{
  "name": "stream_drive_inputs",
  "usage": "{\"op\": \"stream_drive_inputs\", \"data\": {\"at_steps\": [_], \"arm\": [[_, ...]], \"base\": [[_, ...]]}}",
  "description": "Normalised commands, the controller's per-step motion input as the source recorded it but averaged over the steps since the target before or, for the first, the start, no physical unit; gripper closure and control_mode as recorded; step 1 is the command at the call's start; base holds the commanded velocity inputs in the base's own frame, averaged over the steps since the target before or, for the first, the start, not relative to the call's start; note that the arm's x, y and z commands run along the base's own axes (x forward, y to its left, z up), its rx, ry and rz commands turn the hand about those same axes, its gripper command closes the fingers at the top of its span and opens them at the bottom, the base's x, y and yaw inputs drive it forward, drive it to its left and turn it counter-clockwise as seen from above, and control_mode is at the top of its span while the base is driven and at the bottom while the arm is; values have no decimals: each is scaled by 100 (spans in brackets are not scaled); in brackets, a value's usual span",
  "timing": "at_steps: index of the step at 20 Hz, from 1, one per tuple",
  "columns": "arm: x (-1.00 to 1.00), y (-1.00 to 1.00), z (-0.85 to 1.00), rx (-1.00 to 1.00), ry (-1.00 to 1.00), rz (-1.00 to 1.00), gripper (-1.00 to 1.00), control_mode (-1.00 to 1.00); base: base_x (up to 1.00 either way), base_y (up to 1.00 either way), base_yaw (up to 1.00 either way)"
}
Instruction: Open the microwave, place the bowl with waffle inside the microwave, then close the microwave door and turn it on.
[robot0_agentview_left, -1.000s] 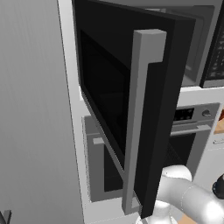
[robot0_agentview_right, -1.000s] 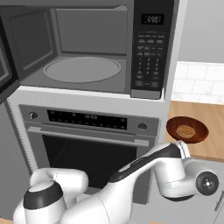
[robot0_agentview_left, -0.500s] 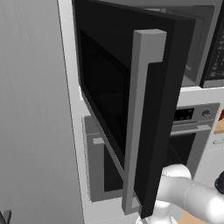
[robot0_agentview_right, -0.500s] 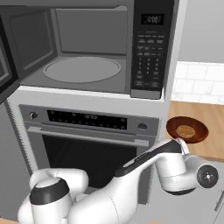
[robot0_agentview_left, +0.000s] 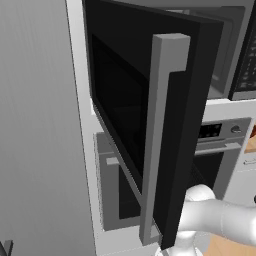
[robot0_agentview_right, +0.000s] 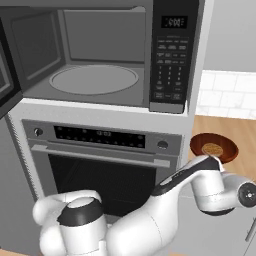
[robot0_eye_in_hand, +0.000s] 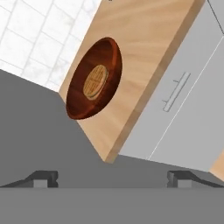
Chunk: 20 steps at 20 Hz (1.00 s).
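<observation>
So the microwave (robot0_agentview_right: 105, 55) is sitting wide open, built in above the oven (robot0_agentview_right: 100, 165), grey inside with the round glass plate (robot0_agentview_right: 94, 80) bare on its floor and the button panel (robot0_agentview_right: 171, 55) down the right side. The microwave door (robot0_agentview_left: 150, 120) is swung way out to the left, with its tall grey bar handle (robot0_agentview_left: 162, 135) facing the left base camera. To the right there's a wooden counter (robot0_eye_in_hand: 144, 57) with a white tile wall (robot0_eye_in_hand: 35, 35) behind it and a grey cabinet front with a small handle (robot0_eye_in_hand: 176, 92) below. The brown bowl (robot0_eye_in_hand: 94, 85) sits on that counter near its edge, waffle (robot0_eye_in_hand: 96, 82) lying flat in the middle. The end effector (robot0_eye_in_hand: 111, 179) is spread wide with nothing in it, hanging back from the bowl.
</observation>
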Motion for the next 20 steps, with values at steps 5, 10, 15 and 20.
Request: {"op": "stream_drive_inputs", "data": {"at_steps": [5, 10, 15, 20], "arm": [[21, -20, 0, 8, 1, 1, -100, -100], [26, -6, -4, 9, 3, 0, -100, -100], [21, 0, -32, 10, 0, 0, -100, -100], [29, 0, -29, 14, 0, -9, -100, -100]], "base": [[0, 0, 0], [0, 0, 0], [0, 0, 0], [0, 0, 0]]}}
